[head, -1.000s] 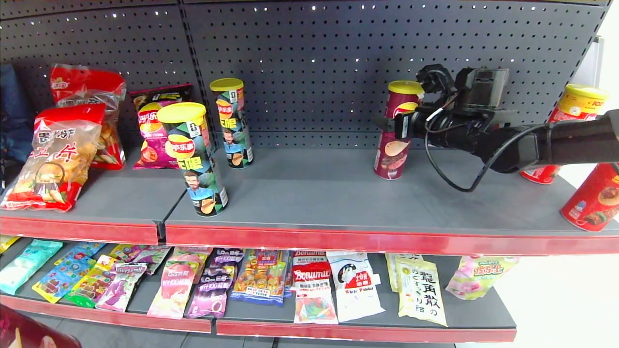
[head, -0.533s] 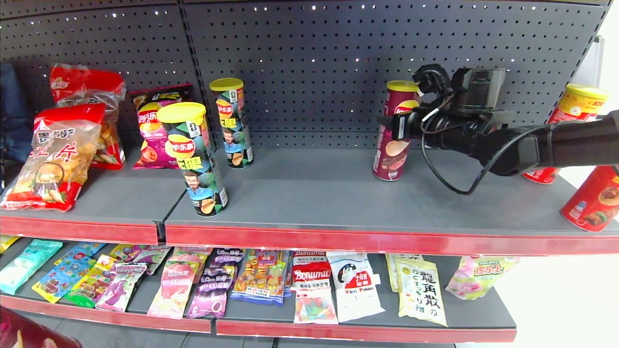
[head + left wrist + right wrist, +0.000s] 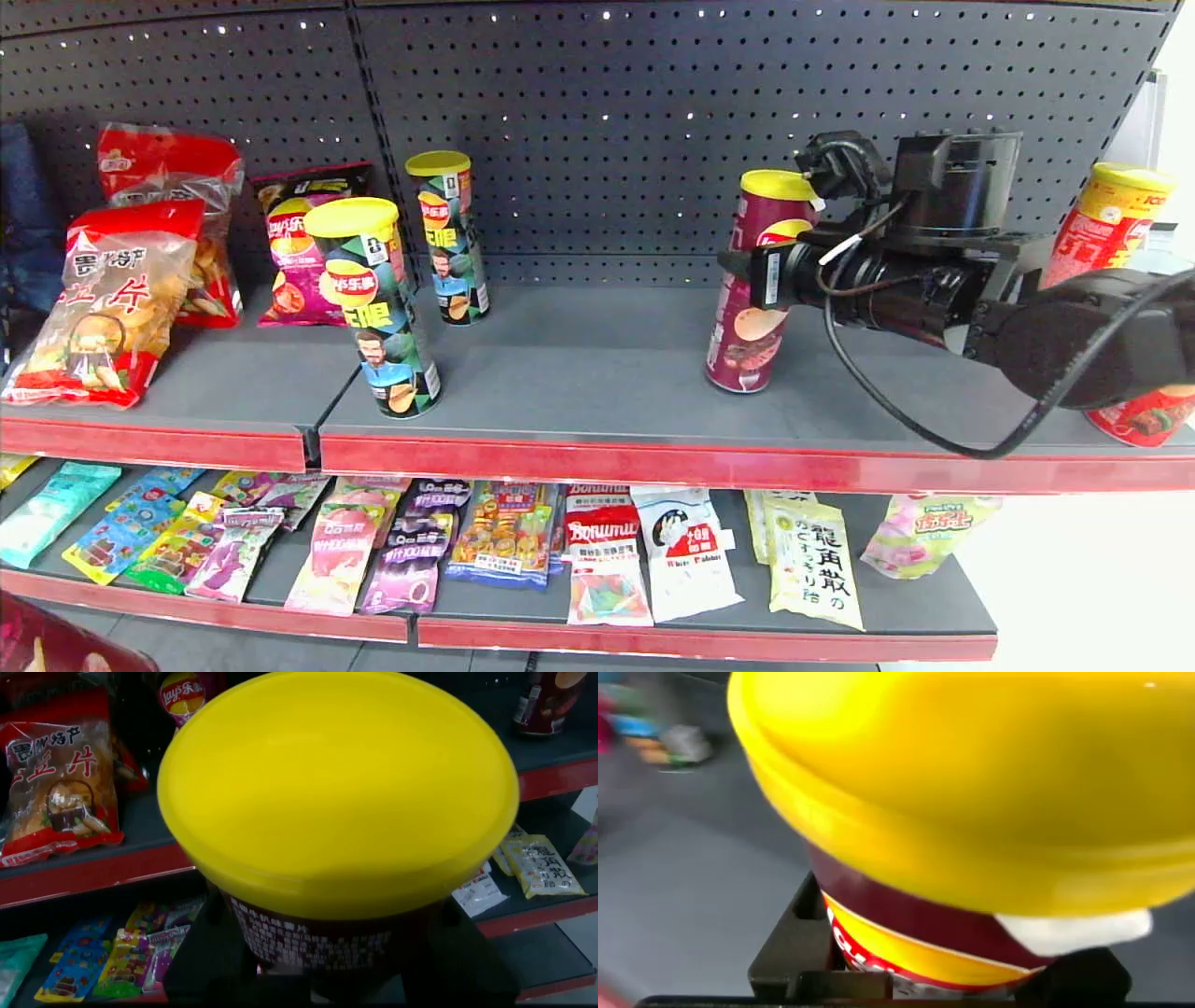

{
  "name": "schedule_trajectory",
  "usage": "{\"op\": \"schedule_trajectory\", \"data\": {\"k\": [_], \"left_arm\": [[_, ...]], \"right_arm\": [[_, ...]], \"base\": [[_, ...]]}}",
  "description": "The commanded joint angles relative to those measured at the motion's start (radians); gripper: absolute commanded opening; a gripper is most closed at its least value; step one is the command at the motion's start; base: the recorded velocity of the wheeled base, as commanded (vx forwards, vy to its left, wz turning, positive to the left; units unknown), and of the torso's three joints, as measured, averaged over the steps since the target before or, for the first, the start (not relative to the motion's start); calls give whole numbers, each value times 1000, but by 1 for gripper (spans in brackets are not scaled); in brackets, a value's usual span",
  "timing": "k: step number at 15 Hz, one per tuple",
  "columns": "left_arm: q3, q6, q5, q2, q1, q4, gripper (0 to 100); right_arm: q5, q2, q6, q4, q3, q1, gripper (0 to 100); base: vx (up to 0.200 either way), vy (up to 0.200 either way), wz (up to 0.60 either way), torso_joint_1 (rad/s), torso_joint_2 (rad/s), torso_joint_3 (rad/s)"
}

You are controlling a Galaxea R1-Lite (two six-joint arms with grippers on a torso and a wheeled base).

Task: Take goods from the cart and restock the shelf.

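1. The left gripper (image 3: 322,963) is pinching a dark-maroon cardboard tube (image 3: 336,793) with a broad, smooth yellow plastic lid. It is holding the tube upright out in front of the shelving, with dark fingers pressing on either side of the body just below the lid.
2. On the lower shelf (image 3: 934,597), a grey metal board with a red front lip, glossy flat sweet sachets (image 3: 504,532) are lying in overlapping rows.
3. Above it, the upper shelf (image 3: 597,373) is showing the same matt grey board and a red lip. Near its front edge a black-and-teal patterned tube (image 3: 378,308) with a yellow lid is standing almost upright.
4. At mid-depth, the right gripper (image 3: 758,273) is clamping a maroon chip can (image 3: 747,345), a glossy cylinder with a yellow lid, around its upper body. The can is tilting slightly with its base down at the board, well apart from the patterned tube, on the robot's right.
5. The black right arm and its looping cable are crossing in front of two red cans (image 3: 1111,224) at the shelf's right end, hiding parts of both.
6. Farther back, a second patterned tube (image 3: 450,238) is standing upright. Beside it a crinkly purple crisp bag (image 3: 299,252) is leaning on the back wall, and red foil snack bags (image 3: 103,299) are slumping at the left end.
7. A dark perforated metal pegboard (image 3: 607,121) is closing off the back.
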Motion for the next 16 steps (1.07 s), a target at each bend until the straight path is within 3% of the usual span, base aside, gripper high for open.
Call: {"op": "schedule_trajectory", "data": {"k": [1,4,16], "left_arm": [[5,0,-1,1,0,0,0],[5,0,-1,-2,0,0,0],[2,0,-2,-20,0,0,0]], "right_arm": [[-21,-76,-1,-2,49,48,0],[-76,-93,1,-4,80,95,0],[-156,-89,-8,-96,212,137,0]], "base": [[0,0,0,0,0,0],[0,0,0,0,0,0],[0,0,0,0,0,0]]}}
